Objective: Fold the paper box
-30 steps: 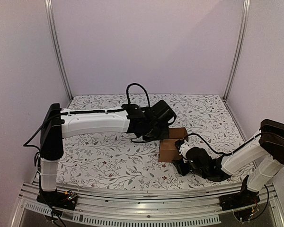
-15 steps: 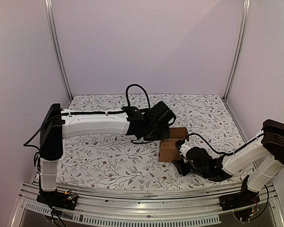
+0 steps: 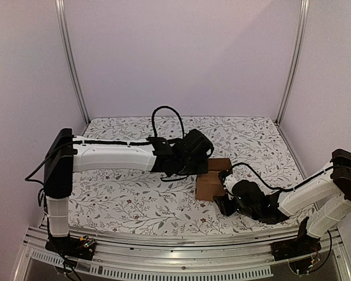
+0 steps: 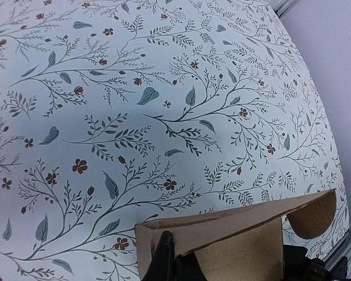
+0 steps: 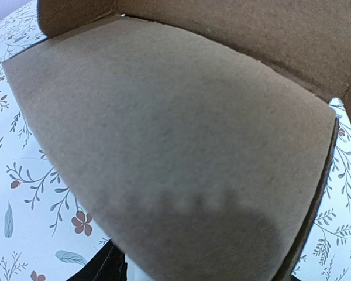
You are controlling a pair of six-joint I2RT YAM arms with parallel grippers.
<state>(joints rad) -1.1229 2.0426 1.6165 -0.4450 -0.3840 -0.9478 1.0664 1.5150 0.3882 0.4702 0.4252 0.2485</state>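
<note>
The paper box (image 3: pixel 210 185) is a brown cardboard piece, partly formed, standing on the floral mat mid-right. My left gripper (image 3: pixel 203 166) reaches over its far left top edge. In the left wrist view the box (image 4: pixel 240 234) fills the bottom, and my black fingers (image 4: pixel 164 260) sit close together at its upper wall, pinching it. My right gripper (image 3: pixel 223 198) is low at the box's near right side. In the right wrist view a wide cardboard flap (image 5: pixel 175 134) covers the jaws; only a dark bit of finger (image 5: pixel 99 266) shows.
The floral mat (image 3: pixel 128 199) covers the table. Metal frame posts (image 3: pixel 70 64) stand at the back corners, with pale walls behind. A metal rail (image 3: pixel 175 246) runs along the near edge by the arm bases.
My left arm has barely moved and kept its gripper at the box's top edge. My right arm has stayed about where it was. The box has stayed in place.
</note>
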